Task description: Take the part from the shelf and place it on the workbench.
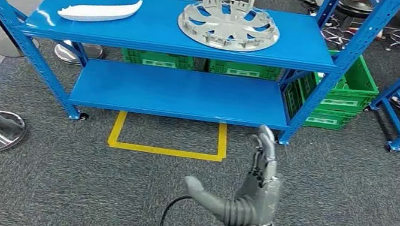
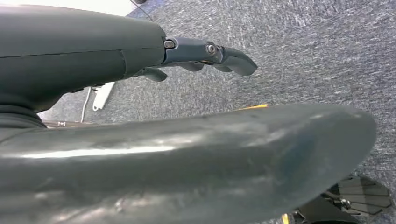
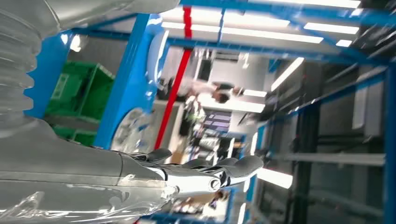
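On the blue shelf's (image 1: 155, 33) top level lie a silver wheel cover (image 1: 228, 24) and, to its left, a white curved part (image 1: 99, 11). Well below, the right hand (image 1: 253, 185) hovers over grey carpet (image 1: 353, 204), fingers spread, holding nothing; the left hand (image 2: 140, 116) hangs over carpet, fingers apart, holding nothing.

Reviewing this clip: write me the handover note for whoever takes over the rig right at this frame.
Right hand: raised in front of the blue shelf, fingers apart, holding nothing, short of the shelf.
Left hand: holds nothing, fingers slightly curled, above grey carpet.
Parts: the silver wheel cover lies flat on the top shelf board toward its right end; the white curved part lies on the same board toward the left. Neither is touched. Which one is the task's part cannot be told.
Done: nothing picked yet.
Left: reach to the top board, grip the part, lift it off, carry it to the workbench and set it down.
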Controlling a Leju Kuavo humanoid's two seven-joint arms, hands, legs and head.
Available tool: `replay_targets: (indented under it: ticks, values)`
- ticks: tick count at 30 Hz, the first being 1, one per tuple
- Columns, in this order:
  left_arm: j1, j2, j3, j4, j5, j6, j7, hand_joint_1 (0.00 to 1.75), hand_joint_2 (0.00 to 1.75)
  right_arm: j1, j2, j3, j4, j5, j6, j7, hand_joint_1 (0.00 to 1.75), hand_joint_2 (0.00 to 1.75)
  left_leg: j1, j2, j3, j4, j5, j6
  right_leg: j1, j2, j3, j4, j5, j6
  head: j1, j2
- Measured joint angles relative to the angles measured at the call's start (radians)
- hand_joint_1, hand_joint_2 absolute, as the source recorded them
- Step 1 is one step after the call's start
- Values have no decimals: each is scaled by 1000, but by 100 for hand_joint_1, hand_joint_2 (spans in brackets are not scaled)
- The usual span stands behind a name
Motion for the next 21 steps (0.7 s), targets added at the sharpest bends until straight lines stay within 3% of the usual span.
replay_targets:
  ticks: [10, 17, 19, 21]
  values:
    - [1, -9, 1, 0, -8, -6, -4, 0, 0, -20, -35, 65, -20, 16, -35, 0, 0, 175, -1, 0, 0, 1, -1, 1, -1, 0, 0, -1, 1, 1, 0, 0]
    - [-2, -9, 1, 0, -23, -16, -4, 0, 0, -27, -46, 86, -19, 19, -43, 2, 0, 175, -2, 0, 4, -9, 2, 23, -6, -1, 6, -15, 4, 16, 0, 0]
    - [-5, -11, 1, -1, -26, -17, -4, 0, 0, -28, -48, 87, -19, 17, -43, 2, 0, 175, 3, 1, 13, -25, 9, 31, -3, -4, -16, 32, -25, 16, 2, 0]
    - [-7, -12, 1, -1, -28, -18, -4, 0, 0, -28, -51, 87, -19, 15, -43, 2, 0, 175, 2, 2, 16, -28, 9, 35, 0, -6, -78, 155, -83, 13, 4, 0]
